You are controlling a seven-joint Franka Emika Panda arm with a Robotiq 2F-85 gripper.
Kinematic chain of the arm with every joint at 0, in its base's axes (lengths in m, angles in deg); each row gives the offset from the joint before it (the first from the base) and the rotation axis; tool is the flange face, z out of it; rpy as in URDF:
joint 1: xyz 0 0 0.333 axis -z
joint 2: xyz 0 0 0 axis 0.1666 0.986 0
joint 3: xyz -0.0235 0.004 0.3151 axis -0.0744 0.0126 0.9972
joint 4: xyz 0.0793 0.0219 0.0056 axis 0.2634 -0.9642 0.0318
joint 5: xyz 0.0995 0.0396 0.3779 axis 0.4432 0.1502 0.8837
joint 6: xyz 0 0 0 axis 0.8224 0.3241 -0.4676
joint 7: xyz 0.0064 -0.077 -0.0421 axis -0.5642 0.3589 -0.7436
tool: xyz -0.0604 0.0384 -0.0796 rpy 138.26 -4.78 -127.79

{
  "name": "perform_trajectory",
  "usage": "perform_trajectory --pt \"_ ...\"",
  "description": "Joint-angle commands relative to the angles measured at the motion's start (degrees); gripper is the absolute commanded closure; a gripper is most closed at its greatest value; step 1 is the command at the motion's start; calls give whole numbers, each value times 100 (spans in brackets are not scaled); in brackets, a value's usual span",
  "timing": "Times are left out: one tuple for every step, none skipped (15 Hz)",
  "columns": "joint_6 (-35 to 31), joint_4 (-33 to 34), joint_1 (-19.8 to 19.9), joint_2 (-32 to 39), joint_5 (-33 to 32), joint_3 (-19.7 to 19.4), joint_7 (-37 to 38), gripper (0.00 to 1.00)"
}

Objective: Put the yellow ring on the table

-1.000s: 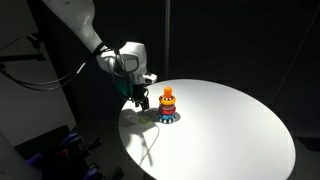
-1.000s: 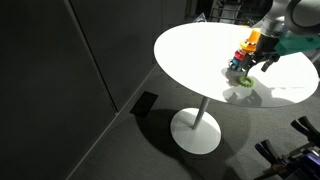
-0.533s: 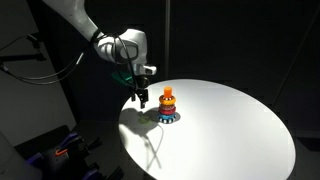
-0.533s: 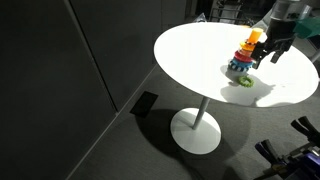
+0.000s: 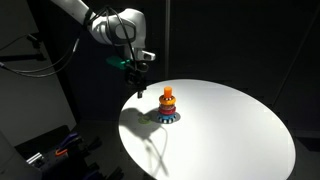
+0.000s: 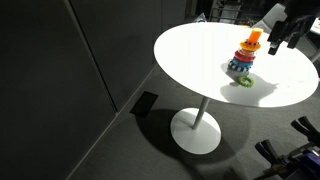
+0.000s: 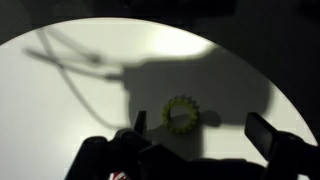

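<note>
Fingers (image 7: 263, 135) are held spread wide and empty, well above the table (image 5: 230, 130), since the yellow ring (image 7: 180, 115) is already laid flat on the white top near the stacking toy (image 6: 244, 58). Ring and toy are perhaps just apart, though shadow blurs this, and the placing is judged complete

Gripper (image 5: 138, 90): now high above the table (image 5: 230, 135), raised from its low spot just beside the ring stack (image 5: 168, 106).
Arm (image 5: 105, 24): swung upward.
</note>
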Motion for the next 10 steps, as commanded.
perform_trajectory --pt "262 41 133 -375 64 62 -96 0" --pt "270 41 140 -435 62 64 -93 0" --pt "267 43 148 -481 54 66 -72 0" --pt "275 46 154 -517 60 69 -72 0" --pt "266 42 155 -533 57 74 -56 0" --pt "119 15 147 -414 6 90 -7 0" --pt "119 13 147 -429 6 91 -7 0" --pt "119 6 146 -423 6 94 -7 0" --pt "118 3 145 -410 6 98 -6 0" --pt "118 2 144 -398 6 101 -6 0"
